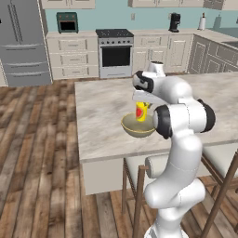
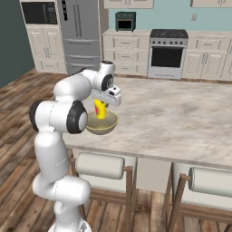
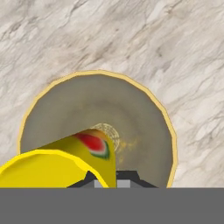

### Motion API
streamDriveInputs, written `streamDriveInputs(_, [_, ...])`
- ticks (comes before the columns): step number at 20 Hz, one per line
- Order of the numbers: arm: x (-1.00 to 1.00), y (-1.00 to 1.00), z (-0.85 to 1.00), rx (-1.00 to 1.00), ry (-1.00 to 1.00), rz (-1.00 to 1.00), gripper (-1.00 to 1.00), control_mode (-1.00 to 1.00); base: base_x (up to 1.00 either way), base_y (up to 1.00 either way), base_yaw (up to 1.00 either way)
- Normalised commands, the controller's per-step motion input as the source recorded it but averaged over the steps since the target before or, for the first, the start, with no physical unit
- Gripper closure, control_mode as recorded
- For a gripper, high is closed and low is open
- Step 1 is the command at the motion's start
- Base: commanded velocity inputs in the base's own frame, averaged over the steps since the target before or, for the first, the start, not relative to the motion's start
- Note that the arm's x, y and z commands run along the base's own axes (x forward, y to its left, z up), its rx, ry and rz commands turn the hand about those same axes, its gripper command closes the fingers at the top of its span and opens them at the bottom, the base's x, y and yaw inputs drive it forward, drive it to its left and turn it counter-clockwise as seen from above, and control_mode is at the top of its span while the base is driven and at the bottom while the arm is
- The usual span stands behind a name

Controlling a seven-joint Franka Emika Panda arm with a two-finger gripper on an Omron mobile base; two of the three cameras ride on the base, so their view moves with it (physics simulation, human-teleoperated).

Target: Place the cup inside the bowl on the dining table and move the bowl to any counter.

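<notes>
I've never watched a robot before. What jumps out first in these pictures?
The bright yellow cup with its red patch, held by the gripper just above the olive-tan bowl. The bowl sits near the front edge of the big marble-look dining table, and the bulky white arm bends over it.

no readable text, labels or numbers anywhere, red and green patch on the cup point(image 3: 94, 144) carries no lettering
</notes>
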Motion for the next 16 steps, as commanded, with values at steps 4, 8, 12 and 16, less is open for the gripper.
streamDriveInputs(4, [0.1, 0.01, -0.09, 0.0, 0.0, 0.0, 1.0, -1.0, 0.0, 0.0, 0.0])
streamDriveInputs(8, [0.0, 0.06, 0.0, 0.0, 0.0, 0.0, 1.0, -1.0, 0.0, 0.0, 0.0])
streamDriveInputs(12, [0.0, 0.04, -0.05, 0.0, 0.0, 0.0, 1.0, -1.0, 0.0, 0.0, 0.0])
streamDriveInputs(16, [0.0, 0.06, -0.09, 0.0, 0.0, 0.0, 1.0, -1.0, 0.0, 0.0, 0.0])
